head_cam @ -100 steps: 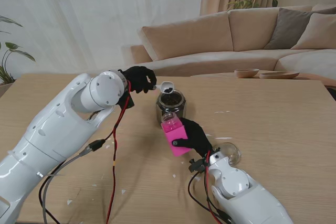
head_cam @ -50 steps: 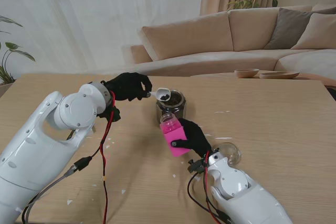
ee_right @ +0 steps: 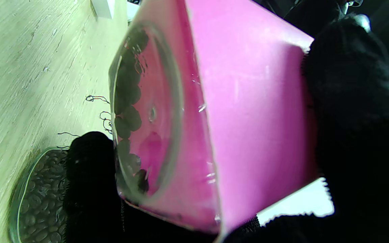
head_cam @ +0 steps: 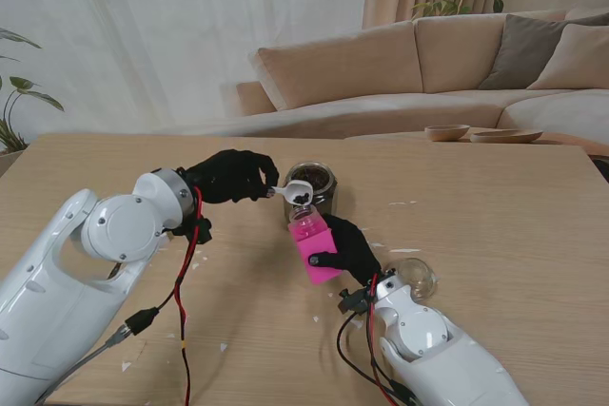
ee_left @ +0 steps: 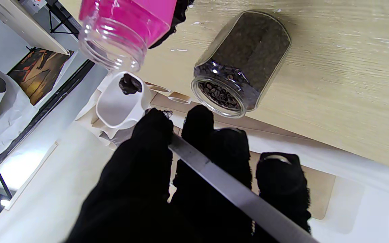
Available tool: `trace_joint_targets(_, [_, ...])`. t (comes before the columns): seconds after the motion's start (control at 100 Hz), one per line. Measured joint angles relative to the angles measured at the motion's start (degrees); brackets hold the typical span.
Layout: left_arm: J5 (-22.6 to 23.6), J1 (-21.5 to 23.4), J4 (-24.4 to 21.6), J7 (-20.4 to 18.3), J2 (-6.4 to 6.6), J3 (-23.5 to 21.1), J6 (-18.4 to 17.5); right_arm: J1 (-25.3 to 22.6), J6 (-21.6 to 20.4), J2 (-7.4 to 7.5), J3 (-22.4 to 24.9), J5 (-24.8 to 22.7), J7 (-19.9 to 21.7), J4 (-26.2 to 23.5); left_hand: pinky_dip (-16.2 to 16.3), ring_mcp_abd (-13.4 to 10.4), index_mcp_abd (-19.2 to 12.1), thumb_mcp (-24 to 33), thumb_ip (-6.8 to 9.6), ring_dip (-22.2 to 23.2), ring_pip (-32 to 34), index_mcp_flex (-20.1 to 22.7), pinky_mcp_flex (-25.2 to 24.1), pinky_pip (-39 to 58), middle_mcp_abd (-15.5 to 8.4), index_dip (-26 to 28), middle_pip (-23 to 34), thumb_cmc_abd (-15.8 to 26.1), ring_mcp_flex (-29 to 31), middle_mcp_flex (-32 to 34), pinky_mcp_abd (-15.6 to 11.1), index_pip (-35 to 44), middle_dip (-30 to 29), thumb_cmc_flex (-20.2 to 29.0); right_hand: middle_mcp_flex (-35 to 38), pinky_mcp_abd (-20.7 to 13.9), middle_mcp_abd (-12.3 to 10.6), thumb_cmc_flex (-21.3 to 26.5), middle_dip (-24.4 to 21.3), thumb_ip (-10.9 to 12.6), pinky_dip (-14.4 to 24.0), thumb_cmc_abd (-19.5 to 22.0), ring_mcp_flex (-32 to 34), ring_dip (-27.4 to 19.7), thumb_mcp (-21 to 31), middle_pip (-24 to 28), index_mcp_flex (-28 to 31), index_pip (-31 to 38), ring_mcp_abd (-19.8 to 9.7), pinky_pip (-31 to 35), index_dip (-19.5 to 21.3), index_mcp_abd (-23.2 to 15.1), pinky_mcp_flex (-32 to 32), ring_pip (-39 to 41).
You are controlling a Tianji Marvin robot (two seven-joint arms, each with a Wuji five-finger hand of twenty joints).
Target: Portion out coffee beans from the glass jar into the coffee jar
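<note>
The glass jar [head_cam: 312,183] of coffee beans stands open mid-table, also seen in the left wrist view as the glass jar [ee_left: 245,64]. My left hand [head_cam: 231,176] is shut on a white spoon [head_cam: 297,193] carrying a few beans; its bowl [ee_left: 122,101] hovers just at the clear mouth of the pink coffee jar [head_cam: 314,242]. My right hand [head_cam: 354,246] is shut on that pink jar [ee_right: 235,111], holding it tilted above the table, nearer to me than the glass jar. Several beans lie inside it.
A clear lid [head_cam: 417,277] lies on the table to the right of my right hand. Red and black cables [head_cam: 186,292] hang from my left arm. Small white specks dot the wooden table [head_cam: 495,206]. A sofa stands beyond the far edge.
My left hand has brought the loaded spoon from above the glass jar toward me, to the pink jar's mouth. The right hand and pink jar stayed put.
</note>
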Motion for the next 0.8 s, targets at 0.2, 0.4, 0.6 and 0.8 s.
trace_joint_targets(0.2, [1.6, 1.6, -1.5, -0.1, 0.17, -0.5, -1.9, 0.0, 0.0, -0.03, 0.0, 0.0, -0.1, 0.0, 0.0, 0.1, 0.0, 0.0, 0.0, 0.0, 0.0, 0.0, 0.0, 0.0, 0.0, 0.0, 0.0, 0.0, 0.0, 0.0, 0.0, 0.0, 0.0, 0.0, 0.0, 0.0, 0.0, 0.0, 0.0, 0.0, 0.0, 0.0, 0.0, 0.0, 0.0, 0.0, 0.0, 0.0, 0.0, 0.0, 0.0, 0.0, 0.0, 0.0])
trace_joint_targets(0.4, [4.8, 3.4, -2.7, 0.9, 0.18, -1.0, -4.8, 0.0, 0.0, -0.05, 0.1, 0.0, -0.2, -0.1, 0.0, 0.1, 0.0, 0.0, 0.0, 0.0, 0.0, 0.0, 0.0, 0.0, 0.0, 0.0, 0.0, 0.0, 0.0, 0.0, 0.0, 0.0, 0.0, 0.0, 0.0, 0.0, 0.0, 0.0, 0.0, 0.0, 0.0, 0.0, 0.0, 0.0, 0.0, 0.0, 0.0, 0.0, 0.0, 0.0, 0.0, 0.0, 0.0, 0.0])
trace_joint_targets(0.6, [8.4, 4.8, -3.4, 2.9, 0.13, -1.1, -7.2, -0.2, 0.0, -0.05, 0.1, 0.1, -0.2, -0.4, 0.0, 0.3, 0.0, 0.0, 0.0, -0.2, 0.0, 0.0, 0.0, 0.0, 0.0, 0.0, 0.0, 0.0, 0.0, 0.0, 0.0, 0.0, 0.0, 0.0, 0.0, 0.0, 0.0, 0.0, 0.0, 0.0, 0.0, 0.0, 0.0, 0.0, 0.0, 0.0, 0.0, 0.0, 0.0, 0.0, 0.0, 0.0, 0.0, 0.1])
trace_joint_targets(0.8, [13.1, 6.8, -4.2, 6.2, -0.12, -1.7, -10.8, -0.3, 0.0, -0.05, 0.3, 0.0, -0.3, -0.6, 0.0, 0.3, 0.0, 0.0, 0.0, -0.6, -0.3, 0.0, 0.0, 0.0, 0.0, 0.0, 0.0, 0.0, 0.0, 0.0, 0.0, 0.0, 0.0, 0.0, 0.0, 0.0, 0.0, 0.0, 0.0, 0.0, 0.0, 0.0, 0.0, 0.0, 0.0, 0.0, 0.0, 0.0, 0.0, 0.0, 0.0, 0.0, 0.0, 0.1])
